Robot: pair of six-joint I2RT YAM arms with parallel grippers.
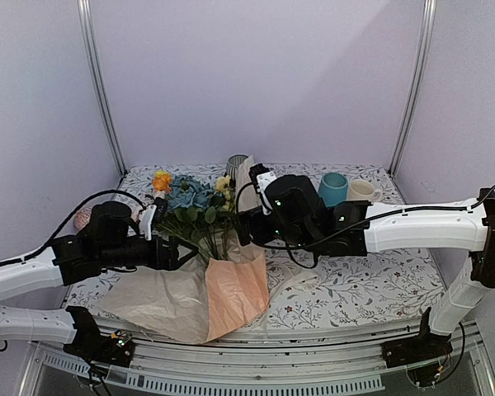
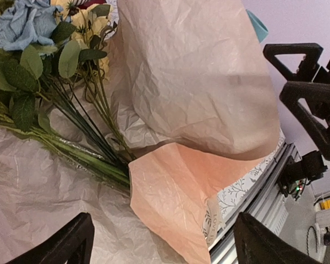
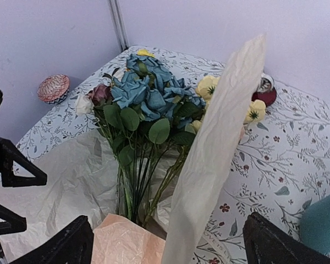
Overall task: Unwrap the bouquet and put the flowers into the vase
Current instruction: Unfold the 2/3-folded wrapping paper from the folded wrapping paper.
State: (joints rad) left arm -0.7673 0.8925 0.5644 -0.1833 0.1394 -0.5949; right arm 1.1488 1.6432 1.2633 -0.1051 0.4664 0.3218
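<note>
Both spread wide, gripping nothing; left gripper (image 2: pixel 165 245), right gripper (image 3: pixel 170 245) over bouquet (image 1: pixel 200 223).

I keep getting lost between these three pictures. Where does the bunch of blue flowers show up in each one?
Top external: the blue flowers sit left of centre.
Left wrist: they are in the top left corner.
Right wrist: they are in the upper middle.
Shared landmark: the peach-pink paper by the stem ends.

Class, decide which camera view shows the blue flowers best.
Right wrist: the blue flowers sit central, whole and large. Top external shows them small and distant; left wrist catches only a cropped part at its top-left corner.
</note>
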